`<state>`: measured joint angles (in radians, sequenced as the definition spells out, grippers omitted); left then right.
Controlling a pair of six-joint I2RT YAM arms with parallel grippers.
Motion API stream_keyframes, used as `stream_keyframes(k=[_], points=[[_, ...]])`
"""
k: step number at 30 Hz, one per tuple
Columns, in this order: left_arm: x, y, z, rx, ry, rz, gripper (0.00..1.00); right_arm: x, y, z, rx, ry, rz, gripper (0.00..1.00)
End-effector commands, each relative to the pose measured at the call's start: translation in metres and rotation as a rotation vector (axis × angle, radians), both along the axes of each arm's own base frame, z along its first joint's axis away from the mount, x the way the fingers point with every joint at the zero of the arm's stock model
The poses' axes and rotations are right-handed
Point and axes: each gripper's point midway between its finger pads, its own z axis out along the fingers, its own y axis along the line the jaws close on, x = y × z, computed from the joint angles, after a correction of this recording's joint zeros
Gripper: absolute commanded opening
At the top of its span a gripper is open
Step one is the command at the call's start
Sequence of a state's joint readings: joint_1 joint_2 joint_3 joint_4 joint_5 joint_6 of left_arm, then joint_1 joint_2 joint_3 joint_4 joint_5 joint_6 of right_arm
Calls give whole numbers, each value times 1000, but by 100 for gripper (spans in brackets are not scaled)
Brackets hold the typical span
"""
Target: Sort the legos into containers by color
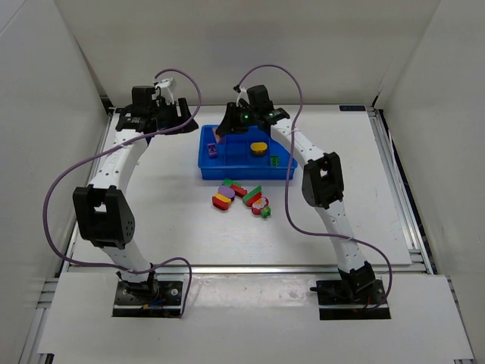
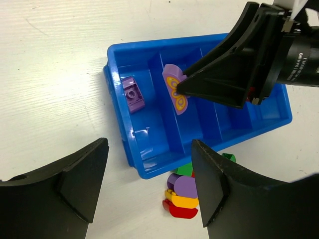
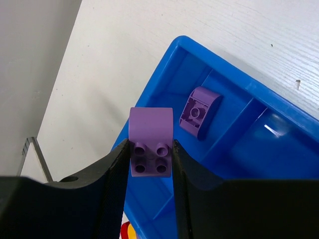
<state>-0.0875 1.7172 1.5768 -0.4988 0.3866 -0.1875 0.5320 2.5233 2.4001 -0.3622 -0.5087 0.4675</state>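
One held lego: purple, pinched by our right tool above one end of the tray.
Left tool: we see its jaws spread and empty, off that same tray end.
Second purple lego: inside the tray's end compartment.
Loose legos: on the desk, just beside the tray's near wall.

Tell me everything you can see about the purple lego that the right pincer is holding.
The purple plastic lego is a small block with one smooth arched end and a face bearing four round studs. The left wrist view shows a yellow-orange pattern on one side. The right pincer clamps it between two black fingers, above the bright-blue plastic tray near its end compartment. Only the fingers touch it.
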Motion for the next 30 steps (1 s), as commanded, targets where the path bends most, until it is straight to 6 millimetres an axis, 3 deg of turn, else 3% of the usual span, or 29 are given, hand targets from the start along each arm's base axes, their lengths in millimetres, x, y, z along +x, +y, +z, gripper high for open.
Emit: stream_keyframes(k=[1, 6, 13, 16, 19, 20, 21, 22, 23, 24, 25, 26, 27, 28, 30], points=[[-13, 10, 32, 16, -74, 15, 78, 8, 11, 16, 27, -74, -7, 24], [-17, 11, 31, 20, -71, 16, 78, 6, 18, 8, 10, -82, 2, 47], [-28, 12, 25, 15, -54, 9, 78, 1, 24, 8, 0, -102, 14, 63], [-38, 7, 29, 5, -66, -28, 78, 0, 23, 17, 1, -123, 22, 63], [-61, -9, 31, 0, -91, -145, 76, -2, 14, 38, -8, -171, 28, 63], [-74, -16, 23, -15, -73, -198, 76, -5, 11, 60, 1, -208, 29, 63], [-84, -20, 20, 1, -83, -245, 76, -7, 5, 64, -14, -219, 31, 63], [-100, -24, 22, 5, -88, -280, 76, -7, -6, 85, -17, -266, 29, 64], [-118, -35, 12, -1, -72, -370, 76, -8, -14, 95, -21, -286, 29, 64], [-130, -38, 9, 36, -103, -453, 76, -9, -24, 91, -45, -274, 29, 64], [-142, -40, 6, 50, -111, -508, 76, -9, -43, 112, -41, -308, 17, 65], [-167, -42, -1, 41, -78, -569, 77, -12, -53, 107, -60, -304, 34, 66], [-174, -40, -3, 81, -112, -616, 77, -9, -74, 108, -76, -295, 18, 66], [-181, -39, -8, 88, -99, -634, 77, -14, -87, 126, -70, -320, 15, 66], [-197, -39, -14, 83, -69, -666, 77, -21, -118, 117, -84, -296, 48, 66]])
